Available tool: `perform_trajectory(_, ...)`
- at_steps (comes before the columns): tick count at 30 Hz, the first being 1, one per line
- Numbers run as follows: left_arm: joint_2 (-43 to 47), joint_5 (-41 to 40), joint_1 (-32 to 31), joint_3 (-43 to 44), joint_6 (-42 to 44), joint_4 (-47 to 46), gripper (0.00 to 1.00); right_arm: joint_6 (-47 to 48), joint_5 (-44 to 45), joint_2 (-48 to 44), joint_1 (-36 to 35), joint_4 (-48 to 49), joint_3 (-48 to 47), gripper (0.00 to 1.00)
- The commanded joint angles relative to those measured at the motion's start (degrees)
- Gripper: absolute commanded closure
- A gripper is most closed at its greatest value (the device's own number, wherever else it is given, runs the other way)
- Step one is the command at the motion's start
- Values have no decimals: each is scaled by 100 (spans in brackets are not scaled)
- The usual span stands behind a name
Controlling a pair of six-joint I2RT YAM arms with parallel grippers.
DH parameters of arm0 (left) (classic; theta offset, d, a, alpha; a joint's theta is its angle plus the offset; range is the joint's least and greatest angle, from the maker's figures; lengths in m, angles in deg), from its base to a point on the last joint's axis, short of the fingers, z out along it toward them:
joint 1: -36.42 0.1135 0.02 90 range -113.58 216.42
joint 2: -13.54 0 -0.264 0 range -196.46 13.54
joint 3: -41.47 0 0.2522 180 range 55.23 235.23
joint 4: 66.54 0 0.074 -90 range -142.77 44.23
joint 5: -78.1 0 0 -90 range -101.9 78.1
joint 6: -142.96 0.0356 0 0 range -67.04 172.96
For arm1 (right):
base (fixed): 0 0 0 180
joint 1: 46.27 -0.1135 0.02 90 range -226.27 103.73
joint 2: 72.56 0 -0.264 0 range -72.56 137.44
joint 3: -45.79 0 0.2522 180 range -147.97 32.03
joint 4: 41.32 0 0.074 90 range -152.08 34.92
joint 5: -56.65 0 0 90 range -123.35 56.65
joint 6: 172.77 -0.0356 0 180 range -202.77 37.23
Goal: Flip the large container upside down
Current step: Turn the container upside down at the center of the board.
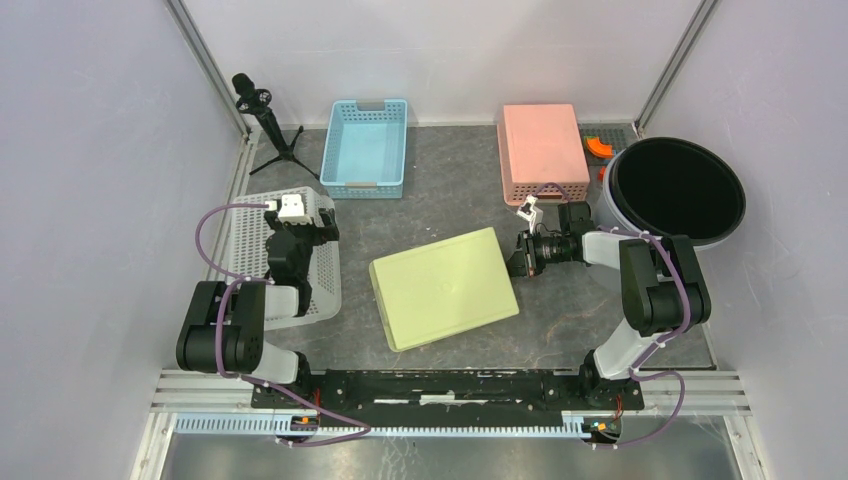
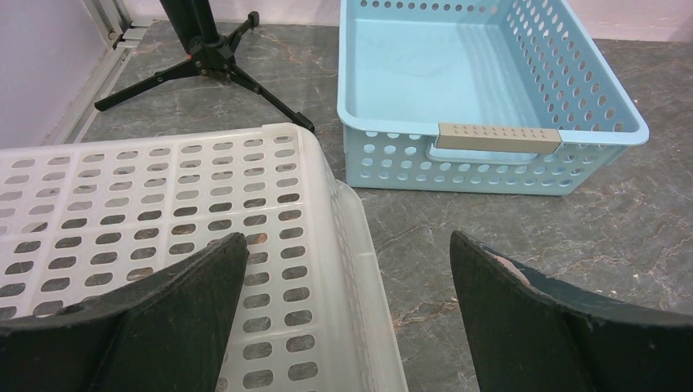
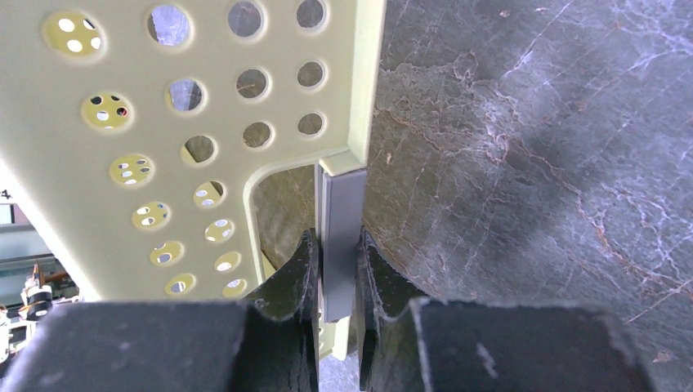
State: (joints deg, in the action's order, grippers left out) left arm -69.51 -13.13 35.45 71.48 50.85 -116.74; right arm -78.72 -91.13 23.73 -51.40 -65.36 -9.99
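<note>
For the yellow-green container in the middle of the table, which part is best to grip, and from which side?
I would grip the grey handle on the short right end of the yellow-green container, coming from the right, as the right gripper does. The bar is thin, and the cut-out beside it admits one finger.

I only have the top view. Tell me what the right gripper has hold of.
Observer: The right gripper is pinched on the grey handle at the edge of the yellow-green basket, one finger on each side.
Operator: Now report the left one.
Observer: The left gripper is wide open with nothing between its fingers, hanging over a corner of the white basket.
</note>
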Motion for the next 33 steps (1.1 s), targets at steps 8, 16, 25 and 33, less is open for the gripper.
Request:
perform_trajectory(8,-143,53,9,18,48,550,0,694,446,-59,11,-30,-342,78)
perform_trajectory(16,-142,53,9,18,50,548,0,888,496,-6,27,-196,-421,77)
perform_trajectory(25,-143,53,12,19,47,551,0,1036,581,159,28,-308,-451,77)
perform_trajectory(33,-142,53,9,18,50,543,0,1098,645,219,23,-317,-430,75)
